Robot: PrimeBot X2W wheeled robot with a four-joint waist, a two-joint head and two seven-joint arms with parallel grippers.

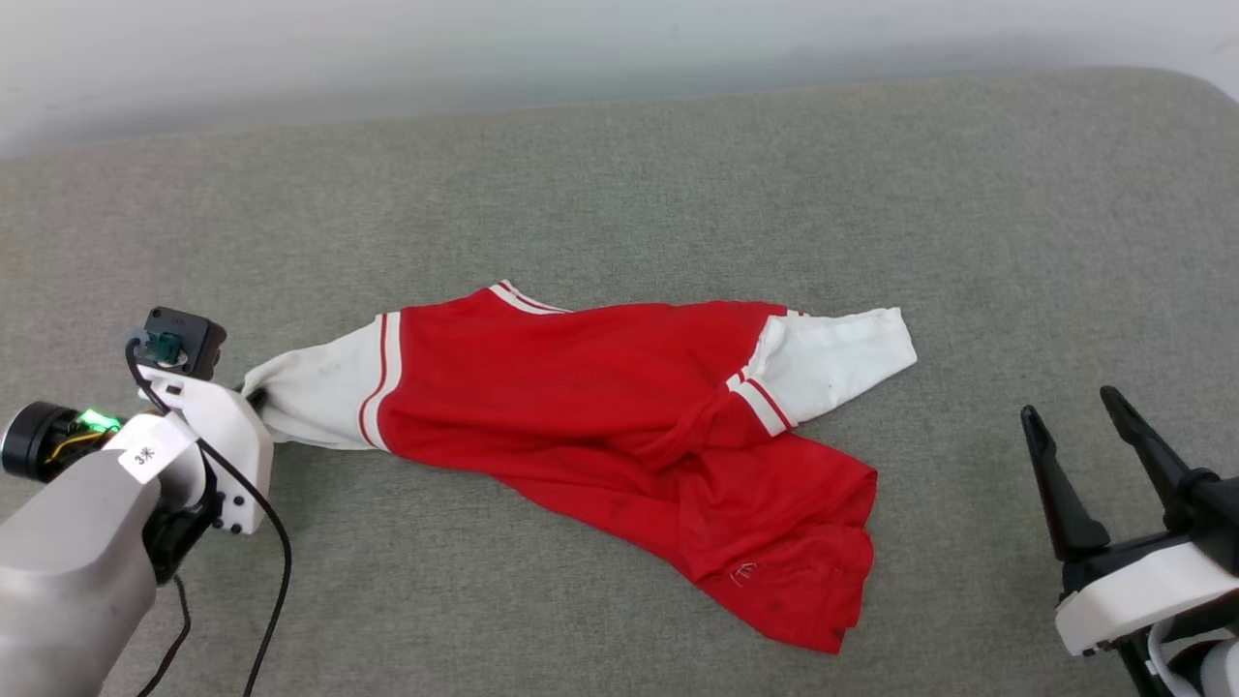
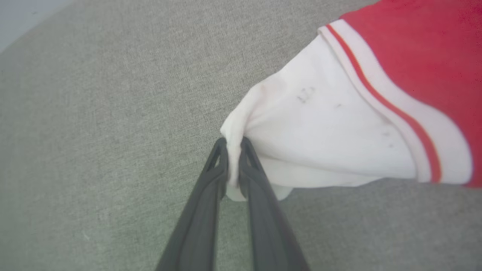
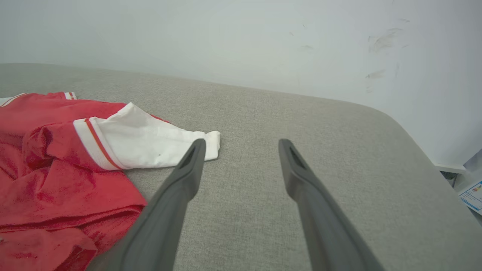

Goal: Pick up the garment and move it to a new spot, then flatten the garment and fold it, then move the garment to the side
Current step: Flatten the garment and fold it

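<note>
1. Garment (image 1: 619, 407) lay on bench (image 1: 619, 174), approx. centre, long axis running L to R.
2. Left gripper (image 2: 233, 145) sat at garment's L end, low over bench, w/ sleeve edge pinched btwn its fingers.
3. Right gripper (image 1: 1070, 402) was R of garment, well apart from it, nearer bench's front edge.
4. Wall (image 1: 387, 48) stood behind bench.

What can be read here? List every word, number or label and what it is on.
"3" and a second character, not clear: white label on the left arm.
Faint dark marks on a white sleeve of the garment: too blurred to read.
Printed paper at the right wrist view's edge: too small.
</note>
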